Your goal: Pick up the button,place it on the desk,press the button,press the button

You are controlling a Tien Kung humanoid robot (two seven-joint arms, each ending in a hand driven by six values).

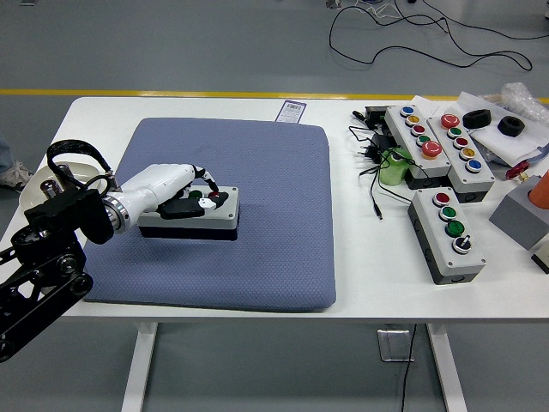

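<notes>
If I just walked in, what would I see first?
The robot's white left hand, stretched over a grey button box in the middle of a big blue mat, fingers on its top. Next, a cluster of more colourful button boxes and black cables along the table's right side.

A mat [257, 215] lies on the left half of the desk [360, 283], and a button box [193, 216] sits on its left part. The left hand [184, 196] rests on top of that box. Right of the mat, three more button boxes [446, 233] and loose cables [373, 167] crowd the desk's far right.
</notes>
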